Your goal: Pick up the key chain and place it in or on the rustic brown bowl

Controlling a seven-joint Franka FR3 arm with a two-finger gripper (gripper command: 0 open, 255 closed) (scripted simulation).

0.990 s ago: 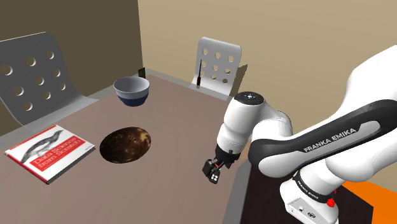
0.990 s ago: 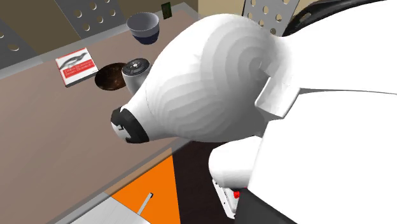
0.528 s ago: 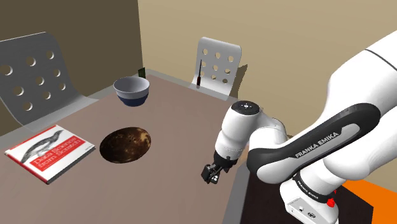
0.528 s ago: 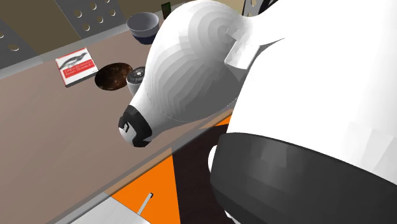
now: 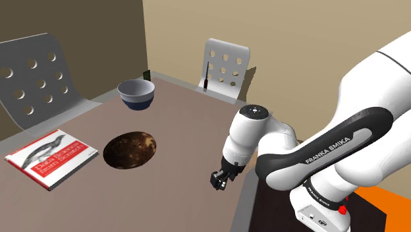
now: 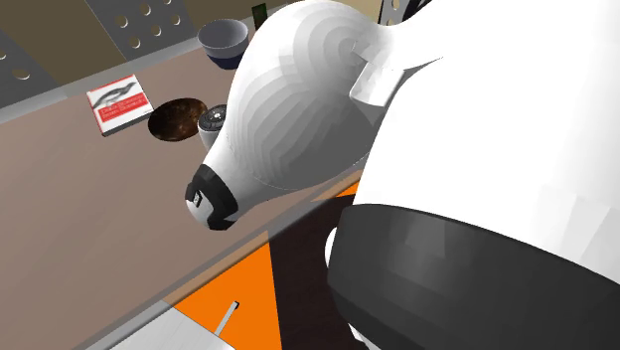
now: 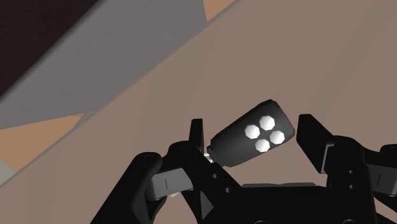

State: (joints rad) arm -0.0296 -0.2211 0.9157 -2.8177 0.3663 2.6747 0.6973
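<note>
The key chain [image 7: 254,135], a black fob with four white buttons and a bit of metal ring at one end, lies flat on the brown desk [image 5: 184,109]. It is well apart from the brown bowl [image 5: 130,149], off to that bowl's right in the shoulder view and close to the desk's near edge.

The arm [image 5: 263,138] is folded low, and its jaws are down at the desk surface, astride the fob. In the wrist view the two black fingers [image 7: 315,137] stand either side of it, one at each end. They are narrowed, but a sliver of desk shows between the fob and one finger (a thin one), so I judge the grip is not yet made.

The approach and the lining-up look done. What is left is most of the job: closing on the fob, lifting it, carrying it across the desk to the brown bowl and letting it go there. The bowl itself sits mottled, dark and empty. Beyond it stands a second, blue-grey bowl [image 5: 136,94], and a red-and-white book [image 5: 53,157] lies on its far side from the fob (neither is in the way).
</note>
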